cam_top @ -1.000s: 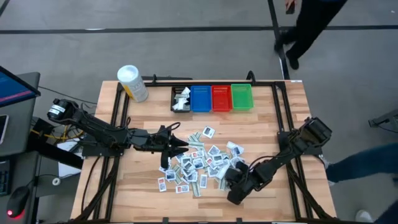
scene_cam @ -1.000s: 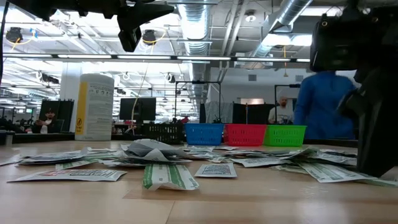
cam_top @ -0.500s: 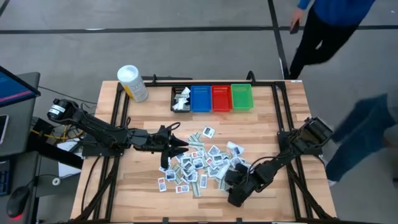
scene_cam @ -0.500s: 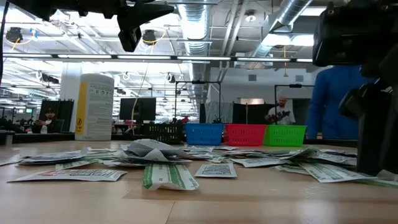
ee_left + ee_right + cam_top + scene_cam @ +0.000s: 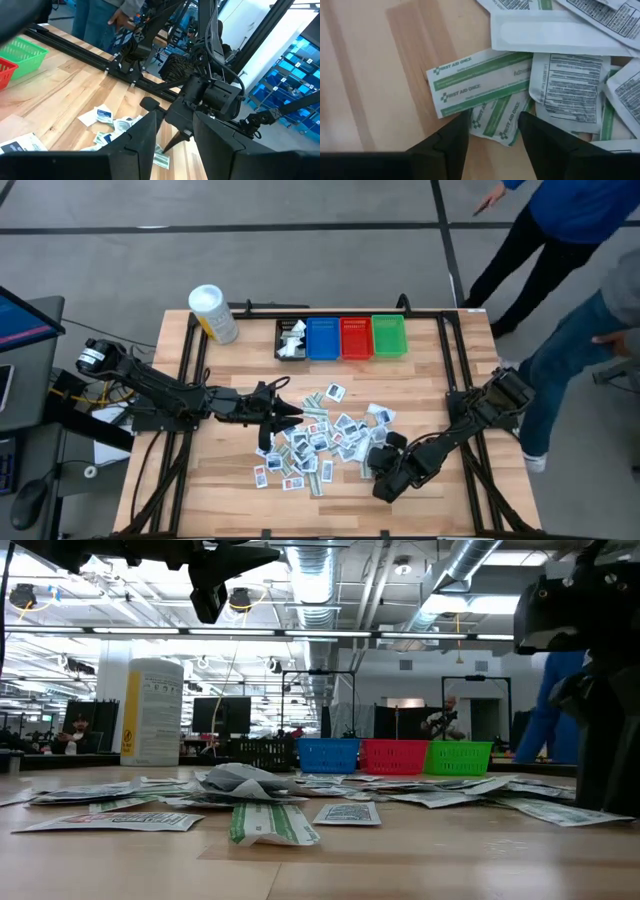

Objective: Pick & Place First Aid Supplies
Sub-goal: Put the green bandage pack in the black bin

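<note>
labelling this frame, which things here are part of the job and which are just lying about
Job:
- small flat white first aid packets scattered mid-table
- black, blue, red and green plastic bins
- right gripper, open over the packets

Lying about:
- white cylindrical tub with yellow label
</note>
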